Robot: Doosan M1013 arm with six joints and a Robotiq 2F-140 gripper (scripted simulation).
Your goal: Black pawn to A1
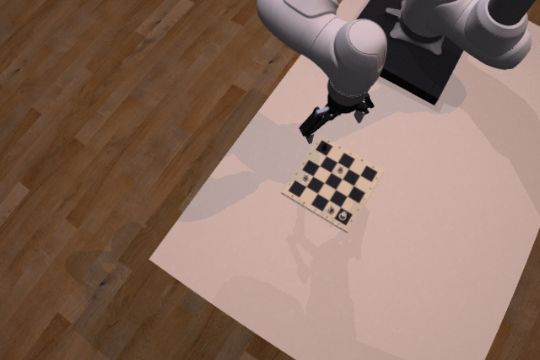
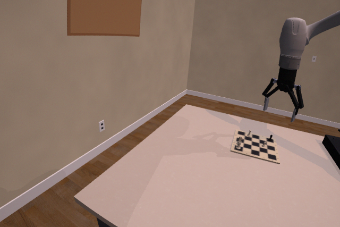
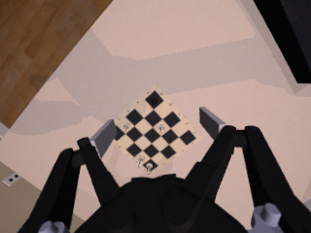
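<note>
A small chessboard (image 1: 286, 191) (image 2: 254, 156) (image 3: 186, 127) lies on the pale table (image 1: 435, 238) (image 2: 192, 177) (image 3: 194, 44). The black pawn (image 1: 323, 147) (image 2: 270, 137) (image 3: 155, 100) stands upright on a dark corner square, at the corner nearest the arm. White pieces stand on other squares: one (image 1: 340, 169) (image 3: 161, 128) near the middle, one (image 1: 305, 177) (image 3: 126, 127) on the left side, two (image 1: 343, 215) (image 3: 149, 166) at the opposite corner. My gripper (image 1: 333, 126) (image 2: 279, 113) (image 3: 156, 120) is open and empty. It hangs high above the board and points down. I cannot read the edge letters.
The arm's black base plate (image 1: 414, 64) (image 2: 333, 144) (image 3: 292, 34) sits on the table behind the board. Wooden floor (image 1: 109, 86) lies beyond the table's left edge. Walls stand further off in the exterior view.
</note>
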